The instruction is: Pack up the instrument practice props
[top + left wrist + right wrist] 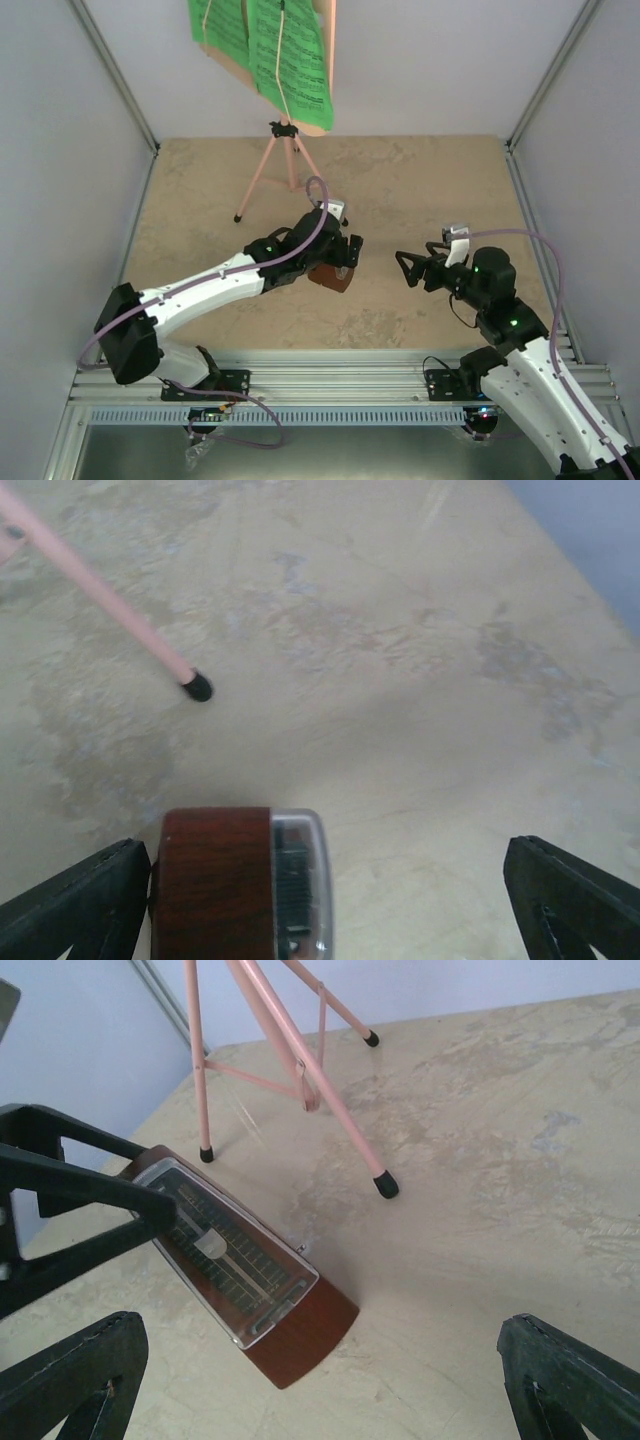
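Observation:
The small brown wooden metronome (332, 277) stands on the table between the jaws of my left gripper (345, 255), which is open. In the left wrist view the metronome (235, 880) sits close against the left finger (90, 895), with a wide gap to the other finger. My right gripper (408, 268) is open and empty, to the right of the metronome (255, 1280) and pointing at it. The pink music stand (280, 160) stands on its tripod at the back, with green sheet-music pages (285, 60) on its desk. One pink leg (100, 585) ends in a black foot.
Grey walls (70, 150) close in the table on the left, back and right. An aluminium rail (330, 385) runs along the near edge by the arm bases. Purple cables (545, 260) loop off both arms.

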Available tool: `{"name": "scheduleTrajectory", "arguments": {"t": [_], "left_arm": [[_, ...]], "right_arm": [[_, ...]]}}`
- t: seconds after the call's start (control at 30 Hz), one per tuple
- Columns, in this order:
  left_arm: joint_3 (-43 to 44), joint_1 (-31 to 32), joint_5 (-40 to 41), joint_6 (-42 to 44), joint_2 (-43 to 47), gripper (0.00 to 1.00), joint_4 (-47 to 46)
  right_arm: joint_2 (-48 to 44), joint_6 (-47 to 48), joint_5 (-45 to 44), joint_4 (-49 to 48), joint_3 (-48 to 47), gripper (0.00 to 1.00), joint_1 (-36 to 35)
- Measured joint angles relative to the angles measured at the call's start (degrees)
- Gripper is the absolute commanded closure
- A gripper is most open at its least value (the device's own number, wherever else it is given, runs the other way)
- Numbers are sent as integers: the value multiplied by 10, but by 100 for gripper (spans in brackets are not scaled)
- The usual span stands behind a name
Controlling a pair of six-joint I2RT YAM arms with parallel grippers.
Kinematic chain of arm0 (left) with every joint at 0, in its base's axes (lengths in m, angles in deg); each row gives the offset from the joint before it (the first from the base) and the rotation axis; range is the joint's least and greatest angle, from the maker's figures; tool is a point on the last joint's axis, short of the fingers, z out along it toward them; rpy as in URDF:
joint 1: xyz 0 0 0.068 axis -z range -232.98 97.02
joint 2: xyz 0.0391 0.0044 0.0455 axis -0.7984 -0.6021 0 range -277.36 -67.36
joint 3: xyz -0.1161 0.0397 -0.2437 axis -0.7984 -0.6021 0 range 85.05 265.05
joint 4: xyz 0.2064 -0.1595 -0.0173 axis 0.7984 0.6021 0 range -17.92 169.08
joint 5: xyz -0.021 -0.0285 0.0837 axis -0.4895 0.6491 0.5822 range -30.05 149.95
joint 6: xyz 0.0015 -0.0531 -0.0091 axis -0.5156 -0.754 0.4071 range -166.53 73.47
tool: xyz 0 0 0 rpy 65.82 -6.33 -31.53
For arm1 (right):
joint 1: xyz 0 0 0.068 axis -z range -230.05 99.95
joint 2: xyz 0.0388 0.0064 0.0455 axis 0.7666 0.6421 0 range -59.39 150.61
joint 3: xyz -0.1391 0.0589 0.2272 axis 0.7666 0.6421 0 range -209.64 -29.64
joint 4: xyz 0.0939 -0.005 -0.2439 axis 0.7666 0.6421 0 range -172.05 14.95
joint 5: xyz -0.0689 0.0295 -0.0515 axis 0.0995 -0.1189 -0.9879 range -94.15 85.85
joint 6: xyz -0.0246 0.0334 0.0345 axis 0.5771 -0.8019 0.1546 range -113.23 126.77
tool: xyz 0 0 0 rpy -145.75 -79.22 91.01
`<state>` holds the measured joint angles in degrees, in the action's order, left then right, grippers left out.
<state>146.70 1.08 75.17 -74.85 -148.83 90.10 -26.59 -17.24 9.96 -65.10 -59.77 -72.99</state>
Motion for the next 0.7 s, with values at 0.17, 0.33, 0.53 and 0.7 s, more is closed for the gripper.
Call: {"name": "scheduleTrajectory", "arguments": {"t": [0.17,0.33,0.53,0.7], "left_arm": [[8,-52,-112,53,38,1,3],[28,-143,-200,102,61,1,5],[-23,-204,-241,139,137,1,-43],[-88,-219,-239,178,162,1,-81]], "right_arm": [[-13,4,6,7,-3,2,0],[37,-3,39,-10,4,3,-4],[130,-21,45,-56,49,2,-67],[198,-49,52,-140,81,2,-127]]}}
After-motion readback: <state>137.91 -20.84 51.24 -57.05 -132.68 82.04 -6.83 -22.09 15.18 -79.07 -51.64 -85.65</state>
